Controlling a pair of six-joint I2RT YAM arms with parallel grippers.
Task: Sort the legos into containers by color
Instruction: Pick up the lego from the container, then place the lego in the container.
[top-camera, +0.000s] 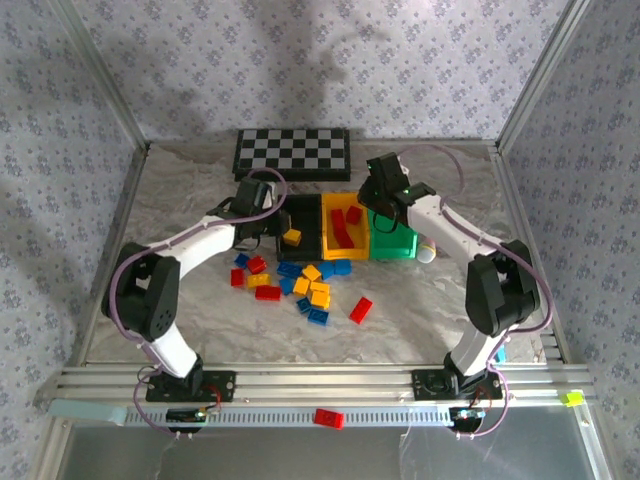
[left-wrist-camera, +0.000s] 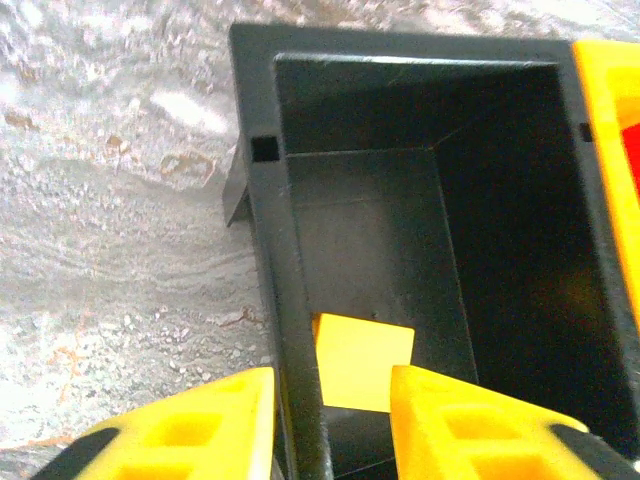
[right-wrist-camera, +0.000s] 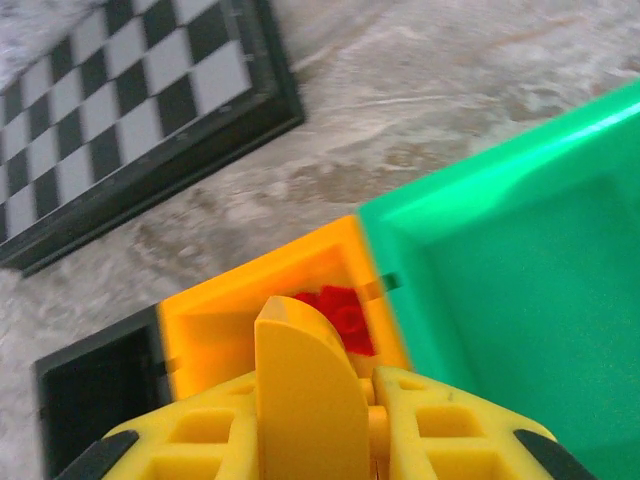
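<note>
Three containers stand in a row: a black bin (top-camera: 303, 212), a yellow bin (top-camera: 330, 240) and a green bin (top-camera: 397, 245). My left gripper (left-wrist-camera: 332, 385) hangs open over the black bin's (left-wrist-camera: 255, 100) left wall, one finger outside and one inside. A yellow lego (left-wrist-camera: 365, 360) lies on the bin floor below, touching neither finger. My right gripper (right-wrist-camera: 365, 385) is shut on a curved yellow lego (right-wrist-camera: 305, 400) above the seam between the yellow bin (right-wrist-camera: 220, 320) and the green bin (right-wrist-camera: 520, 260). Red legos (right-wrist-camera: 340, 310) lie in the yellow bin. Loose red, yellow and blue legos (top-camera: 300, 280) lie on the table before the bins.
A black-and-white checkered board (top-camera: 292, 152) lies behind the bins. One red lego (top-camera: 360, 310) lies apart to the right of the pile, and another (top-camera: 327, 418) rests on the front rail. A small white object (top-camera: 425, 253) sits beside the green bin.
</note>
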